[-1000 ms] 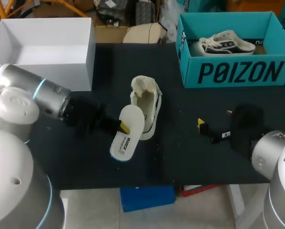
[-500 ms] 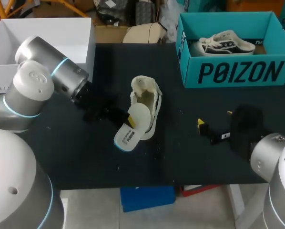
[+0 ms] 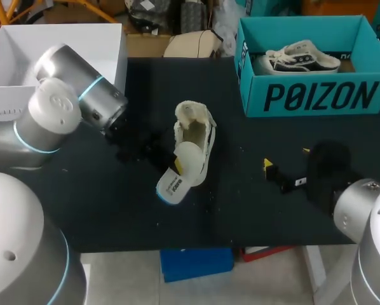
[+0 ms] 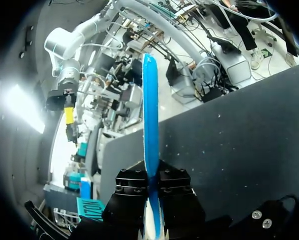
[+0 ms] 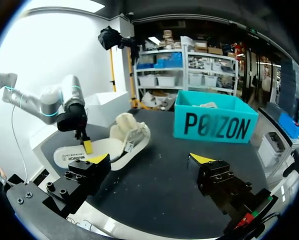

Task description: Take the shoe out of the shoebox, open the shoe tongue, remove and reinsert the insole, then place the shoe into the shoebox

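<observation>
A white shoe (image 3: 195, 136) lies on the black table (image 3: 253, 210), its opening facing up. My left gripper (image 3: 170, 166) is shut on a white insole (image 3: 176, 180) with a blue underside. The insole's front end rests in the shoe's opening and its heel end sticks out toward the table's front. In the left wrist view the insole (image 4: 150, 115) stands edge-on between the shut fingers of my left gripper (image 4: 152, 176). My right gripper (image 3: 286, 159) stands open to the right of the shoe, holding nothing. The right wrist view shows the shoe (image 5: 128, 132), the insole (image 5: 77, 154) and my open right gripper (image 5: 149, 159).
A teal shoebox (image 3: 309, 98) stands at the back right with a second white shoe (image 3: 301, 57) inside. A white box (image 3: 56, 60) stands at the back left. Bare table lies between the shoe and my right gripper.
My left arm has swung to the right, carrying the insole toward the shoe. Its front end now rests in the shoe's opening. The right arm has not moved.
</observation>
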{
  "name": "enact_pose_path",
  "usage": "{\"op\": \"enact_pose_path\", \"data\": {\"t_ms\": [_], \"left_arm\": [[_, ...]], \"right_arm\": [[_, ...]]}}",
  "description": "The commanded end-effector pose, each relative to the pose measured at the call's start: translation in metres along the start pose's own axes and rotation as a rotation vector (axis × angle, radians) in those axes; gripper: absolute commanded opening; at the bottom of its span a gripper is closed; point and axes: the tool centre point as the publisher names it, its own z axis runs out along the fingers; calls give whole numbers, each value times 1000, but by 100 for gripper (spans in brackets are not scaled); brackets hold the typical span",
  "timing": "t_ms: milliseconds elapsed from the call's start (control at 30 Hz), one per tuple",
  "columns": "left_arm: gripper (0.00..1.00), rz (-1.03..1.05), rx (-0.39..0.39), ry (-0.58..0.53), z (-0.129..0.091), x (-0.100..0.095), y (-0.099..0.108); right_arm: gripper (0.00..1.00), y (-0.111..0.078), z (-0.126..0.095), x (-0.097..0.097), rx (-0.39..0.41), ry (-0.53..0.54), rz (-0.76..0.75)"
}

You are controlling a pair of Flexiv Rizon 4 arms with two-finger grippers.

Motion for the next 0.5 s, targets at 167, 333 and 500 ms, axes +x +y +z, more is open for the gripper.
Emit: {"op": "enact_pose_path", "data": {"t_ms": [167,333,500], "left_arm": [[0,-23,-32,13,3,3,14],[0,-22,-47,6,0,0,25],[0,-8,-38,6,-7,-5,26]], "right_arm": [[100,0,0,6,-1,-31,1],[100,0,0,6,-1,-31,1],[100,0,0,6,-1,-31,1]]}}
